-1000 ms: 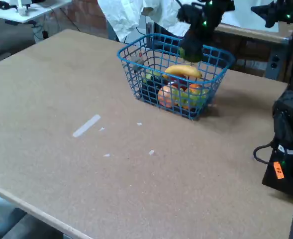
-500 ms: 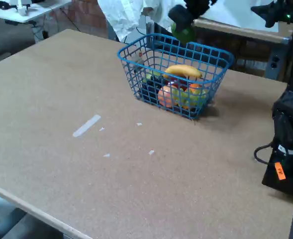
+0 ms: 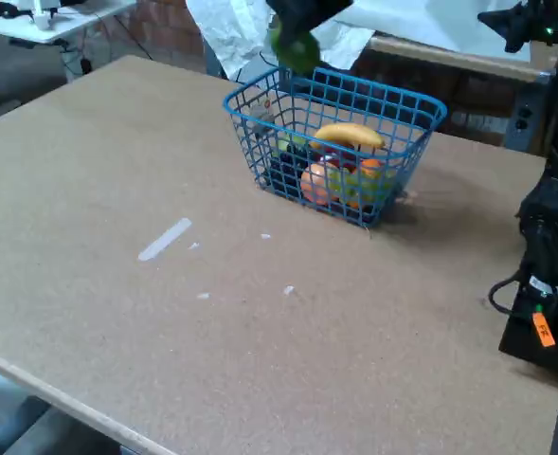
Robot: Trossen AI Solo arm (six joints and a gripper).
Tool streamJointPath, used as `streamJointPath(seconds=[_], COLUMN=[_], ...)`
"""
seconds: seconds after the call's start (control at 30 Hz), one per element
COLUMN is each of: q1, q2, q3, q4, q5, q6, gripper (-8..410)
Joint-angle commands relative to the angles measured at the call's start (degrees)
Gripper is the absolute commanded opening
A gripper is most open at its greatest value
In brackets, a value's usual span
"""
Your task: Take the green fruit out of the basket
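Over on the left of the tabletop (image 3: 117, 190) there is only bare board, a pale strip of tape (image 3: 165, 238) and a few white flecks lying well out in front of the basket (image 3: 260, 161). Coming across to the basket's far-left corner, the green fruit (image 3: 296, 52) hangs in the air just above the rim, dark and round, gripped from above by the black hand (image 3: 302, 24), whose upper part runs out of the top of the fixed view; the hand looks closed on the fruit, though the fingers themselves are too blurred to make out one by one. So I judge the lift to be done: the fruit is clear of the mesh and is being carried outward, over the left edge of the basket. What the next move calls for, to my eye, is carrying on past that rim toward the open board to the left or front of the basket, coming down low, and only then letting go, since a round fruit dropped from a height would roll. Inside the basket remain a yellow banana (image 3: 350, 136) lying across the top, an orange-pink fruit (image 3: 315, 182) pressed against the front mesh, a paler yellow-green fruit (image 3: 350, 185) beside it, and something dark at the left end that I cannot identify. Right of the basket, at the tabletop's edge, stands black equipment with an orange tag (image 3: 542, 329).
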Motion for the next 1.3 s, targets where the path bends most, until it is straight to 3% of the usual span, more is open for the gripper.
streamJointPath(seconds=[0.0,0.43,1.27], q1=[8.8,17.7,17.4], q2=[0.4,7.3,23.0], q3=[0.3,0.1,0.0], q4=[-0.6,0.3,9.5], q5=[-0.1,0.3,1.0], q6=[7.8,13.7,12.3], gripper=[102,102,102])
